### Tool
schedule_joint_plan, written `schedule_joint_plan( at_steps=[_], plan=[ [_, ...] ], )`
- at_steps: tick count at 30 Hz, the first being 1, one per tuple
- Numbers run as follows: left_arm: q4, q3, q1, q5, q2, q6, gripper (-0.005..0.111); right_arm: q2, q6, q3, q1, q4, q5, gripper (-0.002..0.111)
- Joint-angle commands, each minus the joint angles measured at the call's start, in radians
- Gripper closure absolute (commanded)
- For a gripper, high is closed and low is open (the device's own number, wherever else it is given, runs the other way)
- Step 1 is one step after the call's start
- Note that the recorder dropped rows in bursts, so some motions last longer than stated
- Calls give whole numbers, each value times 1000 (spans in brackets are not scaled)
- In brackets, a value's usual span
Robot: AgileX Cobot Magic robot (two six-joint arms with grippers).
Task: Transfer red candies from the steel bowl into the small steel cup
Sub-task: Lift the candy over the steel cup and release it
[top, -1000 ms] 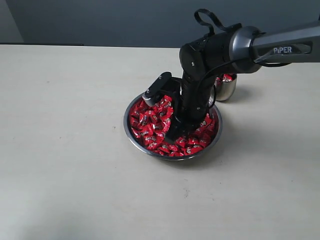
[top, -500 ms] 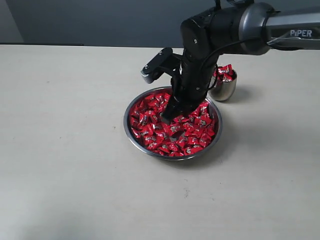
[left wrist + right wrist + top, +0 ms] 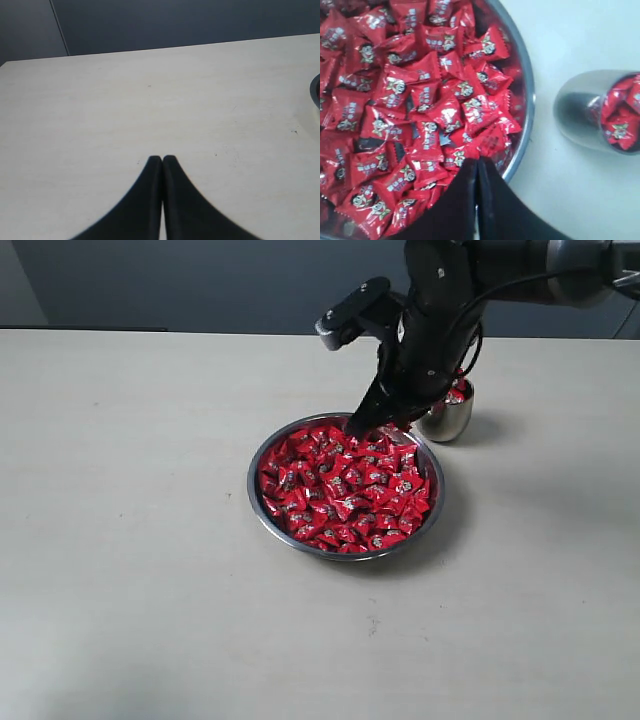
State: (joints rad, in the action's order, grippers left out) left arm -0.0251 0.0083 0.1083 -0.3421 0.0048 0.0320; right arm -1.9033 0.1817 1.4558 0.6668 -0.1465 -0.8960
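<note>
Now right gripper (image 3: pixel 360 427) has lifted clear of steel bowl (image 3: pixel 251 483), nearing small steel cup (image 3: pixel 450 420); jaws clenched, no red candies (image 3: pixel 340 490) visibly held, so prob. missed pick.

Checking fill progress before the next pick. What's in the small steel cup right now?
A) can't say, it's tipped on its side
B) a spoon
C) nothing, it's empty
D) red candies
D: the right wrist view looks into the small steel cup and shows red candies inside it. The cup stands apart from the steel bowl, just outside its rim.
</note>
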Motion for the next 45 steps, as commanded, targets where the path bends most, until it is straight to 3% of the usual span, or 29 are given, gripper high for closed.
schedule_joint_plan(
  at_steps=[1, 13, 21, 45],
  plan=[
    [-2, -8, 0, 8, -5, -3, 106, 46, -10, 5, -77, 21, 32, 109],
    [-2, -8, 0, 8, -5, -3, 106, 32, 57, 84, -259, 164, 123, 109],
    [-2, -8, 0, 8, -5, -3, 106, -88, 79, 181, -259, 178, 99, 109],
    [-2, -8, 0, 8, -5, -3, 106, -200, 79, 186, -260, 112, 99, 109]
  ],
)
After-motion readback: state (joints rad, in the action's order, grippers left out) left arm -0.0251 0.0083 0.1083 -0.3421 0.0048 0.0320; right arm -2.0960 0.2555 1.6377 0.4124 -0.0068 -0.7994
